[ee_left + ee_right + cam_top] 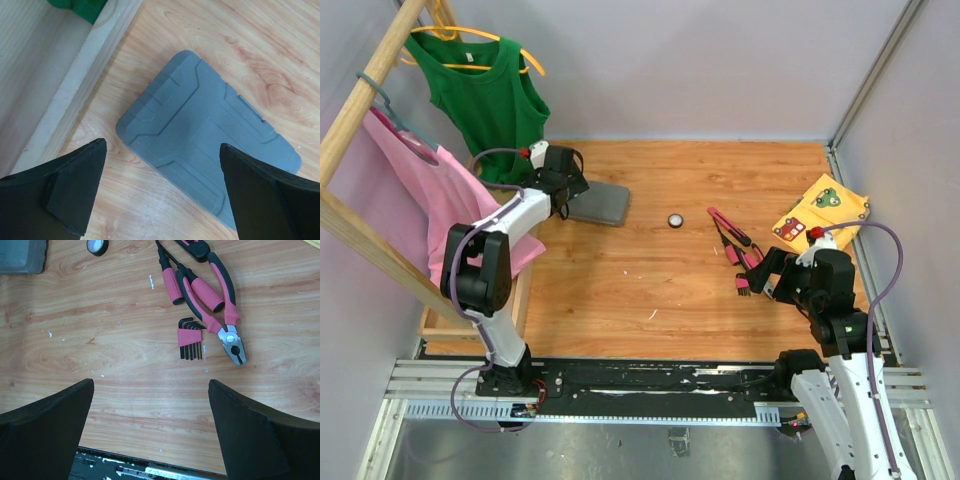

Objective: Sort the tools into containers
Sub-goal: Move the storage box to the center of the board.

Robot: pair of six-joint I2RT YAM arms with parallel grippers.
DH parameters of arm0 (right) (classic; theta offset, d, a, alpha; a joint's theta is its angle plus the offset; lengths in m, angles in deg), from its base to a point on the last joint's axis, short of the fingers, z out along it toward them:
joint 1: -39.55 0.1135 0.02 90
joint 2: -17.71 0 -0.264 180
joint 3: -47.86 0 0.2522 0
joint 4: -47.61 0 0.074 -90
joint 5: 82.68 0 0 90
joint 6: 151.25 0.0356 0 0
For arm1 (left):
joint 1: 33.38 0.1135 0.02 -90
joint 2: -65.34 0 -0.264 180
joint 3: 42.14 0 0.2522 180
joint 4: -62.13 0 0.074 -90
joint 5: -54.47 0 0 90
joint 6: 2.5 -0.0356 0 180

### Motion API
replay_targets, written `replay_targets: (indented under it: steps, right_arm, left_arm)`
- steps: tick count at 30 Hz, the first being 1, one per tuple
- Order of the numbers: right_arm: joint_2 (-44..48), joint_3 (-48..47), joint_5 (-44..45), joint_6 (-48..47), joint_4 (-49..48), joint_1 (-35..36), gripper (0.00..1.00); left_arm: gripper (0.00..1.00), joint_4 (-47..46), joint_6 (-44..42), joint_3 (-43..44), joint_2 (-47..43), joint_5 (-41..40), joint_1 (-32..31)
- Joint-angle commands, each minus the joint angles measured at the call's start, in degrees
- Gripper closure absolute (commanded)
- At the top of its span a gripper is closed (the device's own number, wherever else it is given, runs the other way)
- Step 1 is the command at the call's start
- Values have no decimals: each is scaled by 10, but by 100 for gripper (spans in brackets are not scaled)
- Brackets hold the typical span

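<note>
Left hand [162,145] is held wide, nothing gripped, above the closed grey case [210,125]. The case lies flat on the tabletop [260,45] by a wood rail [85,85], its lid moulded w/ angular grooves. Right hand [151,382] is also spread wide & empty, near the tools. Shown clearly only by right wrist cam: pink hex-key set [191,337] just beside pink-black pliers [225,315] and screwdrivers [171,285]. In top view, the disc [675,220] is seen between case & tools.
</note>
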Motion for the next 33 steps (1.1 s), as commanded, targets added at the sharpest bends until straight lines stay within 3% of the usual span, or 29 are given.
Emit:
replay_targets:
  steps: [1, 11, 33]
  right_arm:
    - [3, 7, -13, -12, -12, -15, 1]
    - [-1, 8, -33, -20, -19, -15, 1]
    - [-8, 13, -57, -26, -27, -15, 1]
  left_arm:
    - [1, -30, -2, 5, 35, 13, 17]
    - [1, -74, -70, 39, 91, 82, 63]
    - [2, -157, -160, 59, 163, 234, 65]
